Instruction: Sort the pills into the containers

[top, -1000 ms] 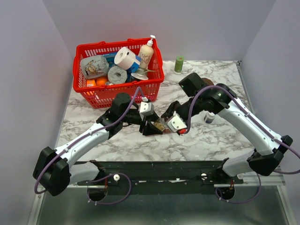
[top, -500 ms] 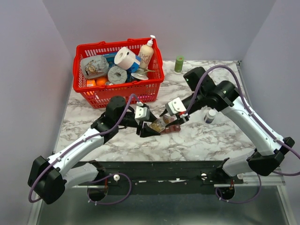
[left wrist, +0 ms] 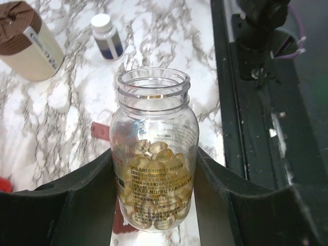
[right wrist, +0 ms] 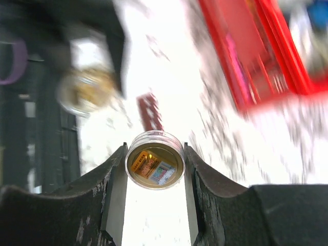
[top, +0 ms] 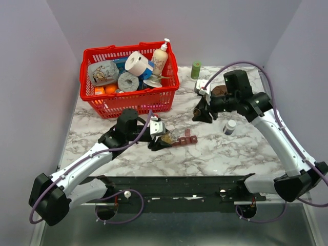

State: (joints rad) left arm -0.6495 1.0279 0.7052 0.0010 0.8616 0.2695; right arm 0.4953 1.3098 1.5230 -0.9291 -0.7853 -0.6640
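The pills [left wrist: 156, 169] are amber capsules piled inside a clear, uncapped bottle [left wrist: 154, 128]. My left gripper [left wrist: 154, 156] is shut on that bottle, which tilts toward the maroon strip of containers [top: 187, 140] on the marble. Part of the containers [left wrist: 99, 130] shows behind the bottle. My right gripper [right wrist: 155, 154] is shut on the bottle's round gold-lined cap [right wrist: 155, 163]. It hangs up and to the right of the bottle [top: 172, 135], well apart from it. In the top view the left gripper [top: 161, 140] is mid-table and the right gripper [top: 202, 113] is nearer the back.
A red basket [top: 125, 100] of groceries stands at the back left. A green cylinder [top: 196, 69] is at the back centre. A brown-lidded cream jar [left wrist: 28, 41] and a small white-capped bottle [top: 229, 126] stand on the right. The black rail [top: 184, 187] runs along the near edge.
My right gripper has pulled away from the bottle toward the back right, taking the cap with it. The left gripper still holds the bottle, now open, in about the same place.
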